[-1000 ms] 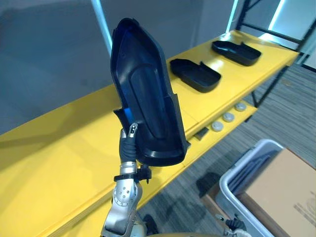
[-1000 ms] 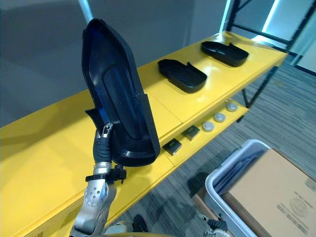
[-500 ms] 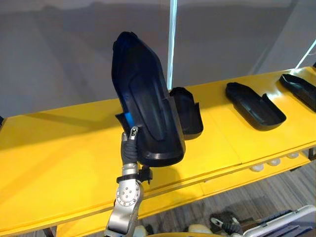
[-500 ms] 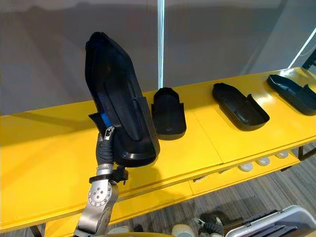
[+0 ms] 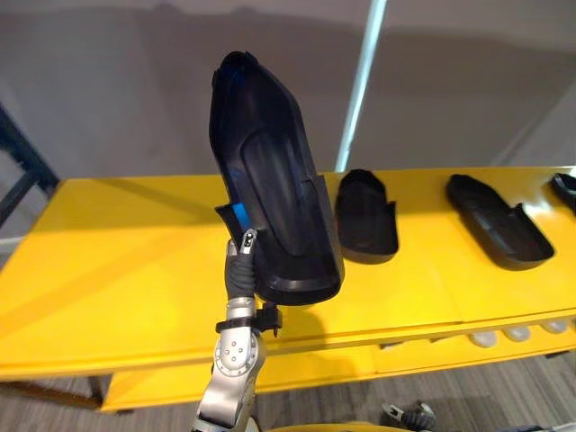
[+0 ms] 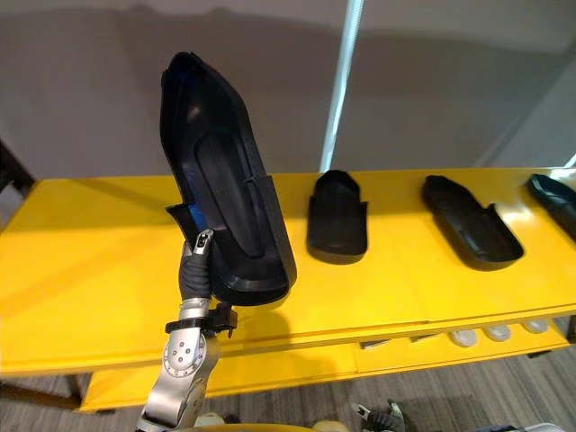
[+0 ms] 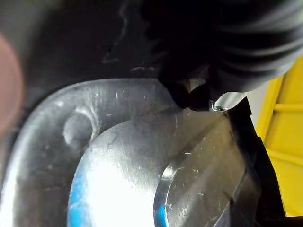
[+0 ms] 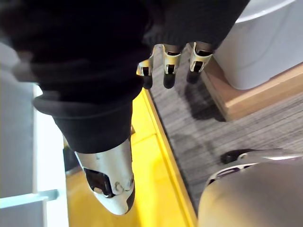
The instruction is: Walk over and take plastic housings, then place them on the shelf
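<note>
There are four black plastic housings: the tall housing [image 6: 220, 180], the second housing [image 6: 337, 220], the third housing [image 6: 470, 232] and the fourth housing [image 6: 556, 196]. There are two yellow shelves [image 6: 90, 252]. There are three little round white things [image 6: 496, 332].

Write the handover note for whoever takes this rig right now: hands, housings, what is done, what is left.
Left hand: shut on a black housing, held upright over the upper yellow shelf.
Right hand: relaxed, holding nothing, low over the floor.
Done: lying on the shelf to the right, apart from each other, are the nearest housing, the middle housing and the far housing.
Left: lay the held one down, probably on the bare stretch beside the nearest.
</note>
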Controlling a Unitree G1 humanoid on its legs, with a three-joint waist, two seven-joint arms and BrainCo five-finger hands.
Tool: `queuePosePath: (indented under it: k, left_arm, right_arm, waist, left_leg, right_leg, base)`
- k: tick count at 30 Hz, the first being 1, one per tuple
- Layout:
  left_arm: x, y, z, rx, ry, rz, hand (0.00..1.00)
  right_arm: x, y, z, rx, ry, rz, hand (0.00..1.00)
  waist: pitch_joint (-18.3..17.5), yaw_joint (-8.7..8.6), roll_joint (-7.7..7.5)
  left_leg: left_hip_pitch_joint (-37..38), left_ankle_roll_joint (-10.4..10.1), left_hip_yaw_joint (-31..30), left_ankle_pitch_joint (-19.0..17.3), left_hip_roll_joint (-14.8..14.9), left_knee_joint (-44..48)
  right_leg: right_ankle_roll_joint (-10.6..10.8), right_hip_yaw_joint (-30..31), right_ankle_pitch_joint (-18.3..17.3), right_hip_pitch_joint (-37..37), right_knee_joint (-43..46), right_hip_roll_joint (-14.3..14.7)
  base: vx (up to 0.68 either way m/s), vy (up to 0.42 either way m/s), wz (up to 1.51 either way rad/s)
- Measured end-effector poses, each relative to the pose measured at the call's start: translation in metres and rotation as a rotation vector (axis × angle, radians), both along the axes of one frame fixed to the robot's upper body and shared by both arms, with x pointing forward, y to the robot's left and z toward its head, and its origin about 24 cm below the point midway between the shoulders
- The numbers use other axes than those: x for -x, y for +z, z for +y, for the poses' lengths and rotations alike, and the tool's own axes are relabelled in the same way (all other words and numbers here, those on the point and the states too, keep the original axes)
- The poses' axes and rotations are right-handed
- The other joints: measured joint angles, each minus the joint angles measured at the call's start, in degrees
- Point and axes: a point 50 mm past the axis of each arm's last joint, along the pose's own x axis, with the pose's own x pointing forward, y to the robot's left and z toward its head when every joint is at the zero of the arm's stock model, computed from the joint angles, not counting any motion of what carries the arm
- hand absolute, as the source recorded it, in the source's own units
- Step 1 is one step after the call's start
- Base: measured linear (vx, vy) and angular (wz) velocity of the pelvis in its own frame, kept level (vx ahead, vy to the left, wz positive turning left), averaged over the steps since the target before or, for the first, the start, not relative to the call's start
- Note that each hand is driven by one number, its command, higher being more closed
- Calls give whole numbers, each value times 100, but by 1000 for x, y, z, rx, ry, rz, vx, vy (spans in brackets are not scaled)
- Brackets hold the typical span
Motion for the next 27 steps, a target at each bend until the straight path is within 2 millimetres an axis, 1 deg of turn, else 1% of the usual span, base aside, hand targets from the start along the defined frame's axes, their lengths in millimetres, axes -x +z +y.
queuePosePath:
  k: [1,2,3,4,5,6,7,8,9,10,11,12,13,14,15,16,17,18,19,21,22,24,25,27]
  left_arm:
    - [0,0,-2,25,-1,2,100]
    - [-2,-1,-3,34,-5,10,100]
    - [-4,-3,-1,29,-2,15,100]
    - [-6,-7,3,7,5,32,100]
    - [-7,-11,9,-17,13,48,100]
    - [-7,-12,11,-26,18,53,100]
    - [-7,-13,13,-39,19,51,100]
    - [-7,-13,15,-53,17,51,100]
    - [-7,-13,16,-58,16,51,100]
    - [-7,-15,18,-66,23,58,100]
    - [-8,-17,19,-69,28,66,100]
    - [-8,-18,19,-70,28,71,100]
    - [-8,-21,17,-71,22,85,100]
    - [-7,-22,14,-68,15,93,100]
    - [-7,-19,8,-56,0,77,100]
    - [-8,-18,6,-54,-8,70,100]
    - [-9,-17,0,-46,-23,69,100]
    - [-8,-16,-7,-57,-55,62,100]
    - [-8,-15,-8,-68,-63,57,100]
    - [-8,-15,-7,-71,-59,55,100]
    - [-8,-13,-6,-68,-52,46,100]
    - [-9,-9,1,-70,-22,32,100]
    - [-9,-7,5,-72,-4,25,100]
    - [-10,-7,8,-73,12,23,100]
  right_arm:
    - [3,0,-7,16,-7,10,0]
    - [2,0,-5,11,-14,12,0]
    - [3,-1,-1,-1,-18,17,0]
    - [8,-4,7,-24,-38,35,0]
    - [10,-5,9,-33,-47,41,0]
    - [10,-5,10,-34,-46,43,0]
    - [10,-5,10,-34,-46,42,0]
    - [10,-5,10,-33,-42,42,0]
    - [9,-5,9,-28,-30,43,0]
    - [3,-3,3,-8,-8,35,0]
    - [-11,0,-2,7,12,4,0]
    - [-16,1,-2,9,19,-13,0]
    - [-19,2,0,8,32,-24,0]
    - [-16,1,1,5,39,-22,0]
    - [-13,2,4,0,47,-26,0]
    - [-12,2,5,-1,49,-27,0]
    - [-8,2,3,4,50,-20,0]
    - [-1,0,4,-2,42,2,0]
    - [3,0,5,-5,36,10,0]
    - [5,-1,6,-11,17,10,0]
    - [5,-1,6,-13,10,6,0]
    - [-3,2,7,-10,12,-28,0]
    - [-7,3,8,-11,10,-48,0]
    - [-12,5,10,-13,12,-70,0]
  waist:
    - [-82,-83,215]
    - [-71,-176,175]
    - [-62,-227,89]
    - [-43,-225,-73]
    - [-54,-209,-141]
    - [-52,-203,-147]
    - [-43,-175,-164]
    - [-34,-119,-165]
    - [-23,-81,-140]
    - [-21,-23,-72]
    - [48,-47,56]
    - [135,-114,99]
    - [202,-203,71]
    - [234,-201,68]
    - [214,-197,37]
    - [207,-213,9]
    - [220,-250,56]
    - [219,-240,65]
    - [221,-231,51]
    - [195,-226,24]
    - [188,-213,8]
    - [178,-133,-8]
    - [163,-44,-26]
    - [111,-12,-45]
  left_leg:
    - [116,-439,-363,231,54,-462]
    - [136,-828,-500,-22,-239,-740]
    - [88,-884,-551,-71,-386,-797]
    - [-44,-861,-605,-78,-613,-771]
    - [-224,-787,-666,-169,-646,-539]
    - [-304,-757,-677,-255,-653,-390]
    - [-435,-717,-659,-444,-616,-96]
    - [-527,-680,-564,-648,-587,207]
    - [-563,-683,-456,-741,-546,316]
    - [-637,-602,-178,-871,-475,355]
    - [-584,-469,101,-807,-489,123]
    - [-523,-405,168,-743,-520,-11]
    - [-352,-355,238,-654,-565,-212]
    - [-214,-345,301,-604,-617,-369]
    - [-187,-340,292,-570,-710,-406]
    - [-201,-347,268,-559,-757,-405]
    - [-185,-349,175,-490,-802,-498]
    - [-71,-308,92,-316,-922,-712]
    - [19,-338,53,-176,-985,-872]
    - [129,-340,16,8,-1021,-1090]
    - [191,-372,24,79,-1011,-1231]
    - [295,-408,102,164,-945,-1392]
    - [407,-452,203,208,-907,-1505]
    - [519,-482,292,257,-854,-1652]
  right_leg:
    - [275,-97,72,-79,-13,-78]
    - [346,-128,162,-73,-107,-269]
    - [334,-131,196,-53,-168,-366]
    - [296,-149,378,-29,-353,-516]
    - [340,-268,668,35,-514,-518]
    - [364,-313,788,51,-569,-507]
    - [392,-277,897,26,-623,-497]
    - [382,-103,913,-106,-612,-508]
    - [313,-15,954,-208,-595,-507]
    - [-166,21,1212,-535,-490,-495]
    - [-739,-18,1383,-852,-336,-429]
    - [-621,57,1079,-1014,209,-343]
    - [-295,243,505,-1090,953,-92]
    - [-253,476,7,-1077,1292,218]
    - [-153,866,-594,-921,1263,757]
    - [-290,1037,-834,-831,1096,927]
    - [-324,1220,-815,-745,936,1035]
    - [-385,1146,-714,-641,802,991]
    - [-349,1074,-665,-538,699,962]
    - [-373,970,-584,-396,519,941]
    - [-377,930,-514,-299,379,956]
    - [-415,967,-370,-172,127,1032]
    - [-437,1039,-274,-96,-32,1096]
    - [-463,1092,-159,-25,-195,1148]
  base:
    - [-33,513,60]
    - [-43,515,70]
    - [-59,451,70]
    - [-77,342,54]
    - [-83,300,37]
    - [-99,275,6]
    - [-139,264,-33]
    - [-155,247,-57]
    - [-256,252,-106]
    - [-242,216,-124]
    - [-287,266,-117]
    - [-168,171,-69]
    - [-145,129,-44]
    - [-106,66,-49]
    - [-85,36,-43]
    - [-62,45,-12]
    - [20,24,27]
    - [49,25,40]
    - [93,-13,42]
    - [82,-47,30]
    - [86,-41,12]
    - [63,-32,-13]
    - [36,-34,-31]
    - [27,-35,-27]
